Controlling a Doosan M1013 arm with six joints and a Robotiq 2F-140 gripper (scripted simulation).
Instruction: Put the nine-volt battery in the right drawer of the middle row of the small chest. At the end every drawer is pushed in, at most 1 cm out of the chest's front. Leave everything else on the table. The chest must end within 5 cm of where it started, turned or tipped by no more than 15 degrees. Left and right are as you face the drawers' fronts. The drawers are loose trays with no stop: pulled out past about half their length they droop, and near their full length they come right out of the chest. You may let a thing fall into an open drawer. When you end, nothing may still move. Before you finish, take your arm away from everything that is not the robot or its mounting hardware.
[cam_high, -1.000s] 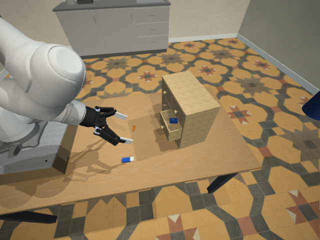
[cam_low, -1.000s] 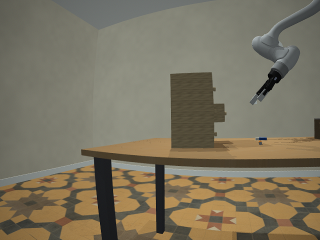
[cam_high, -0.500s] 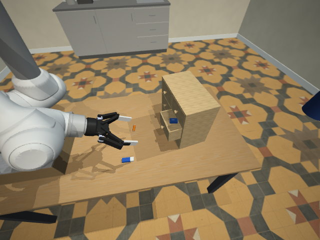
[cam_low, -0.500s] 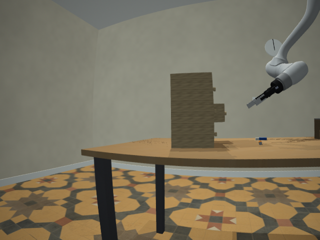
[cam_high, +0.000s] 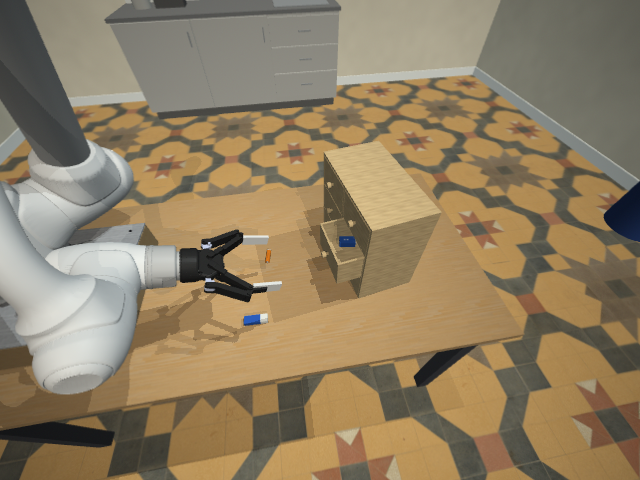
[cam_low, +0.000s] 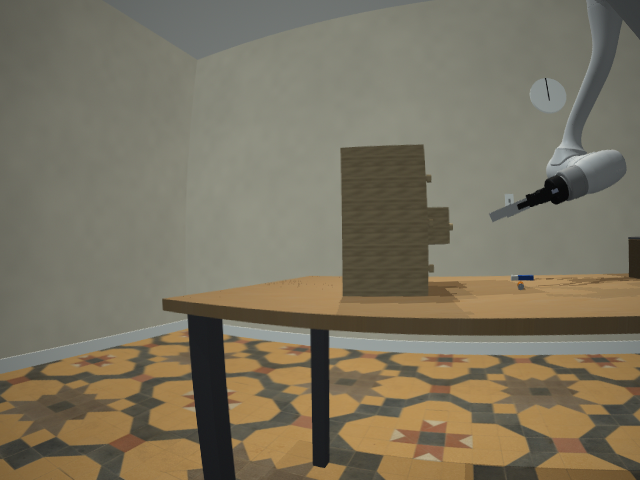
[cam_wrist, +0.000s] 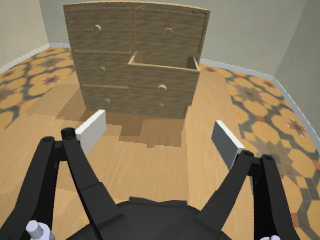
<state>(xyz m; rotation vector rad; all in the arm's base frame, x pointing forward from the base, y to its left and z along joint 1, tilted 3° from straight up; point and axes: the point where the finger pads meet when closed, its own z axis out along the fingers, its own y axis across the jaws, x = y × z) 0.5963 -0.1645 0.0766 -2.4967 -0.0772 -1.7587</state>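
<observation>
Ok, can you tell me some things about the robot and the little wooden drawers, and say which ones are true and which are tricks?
1. The gripper is holding something. False: its fingers are wide open and empty.
2. One drawer of the chest sticks out. True.
3. A small blue thing lies inside that open drawer. True.
4. The orange thing is inside a drawer. False: it is on the table.
5. The chest has tipped over. False: it stands upright.
</observation>
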